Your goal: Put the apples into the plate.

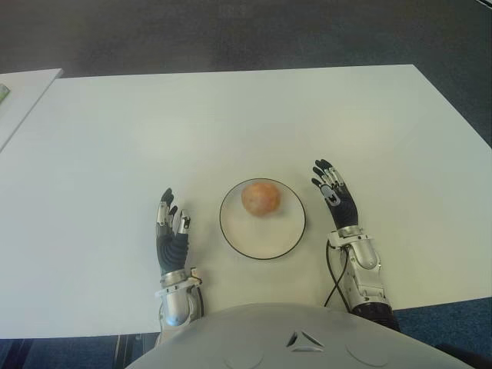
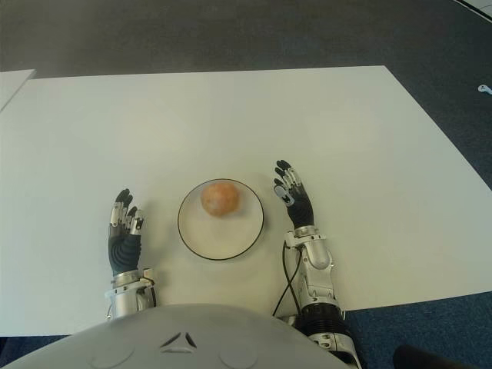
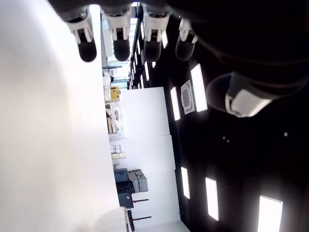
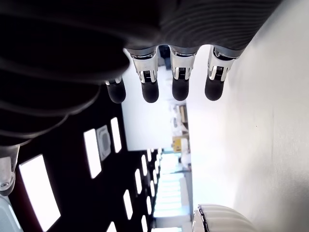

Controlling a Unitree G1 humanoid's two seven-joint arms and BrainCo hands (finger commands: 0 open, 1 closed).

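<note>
One orange-red apple (image 1: pixel 262 197) lies in the white, dark-rimmed plate (image 1: pixel 254 242), toward its far side. The plate stands on the white table (image 1: pixel 231 123) near the front edge. To the right of the plate is my right hand (image 1: pixel 332 192), its fingers straight and spread, holding nothing. My left hand (image 1: pixel 171 227) shows to the left of the plate, fingers extended and empty. Both wrist views show straight fingertips (image 4: pixel 150 91) with nothing between them.
A second white table's corner (image 1: pixel 23 92) shows at the far left. Dark carpet (image 1: pixel 231 31) lies beyond the table's far edge. A black cable (image 1: pixel 332 277) runs beside my right forearm.
</note>
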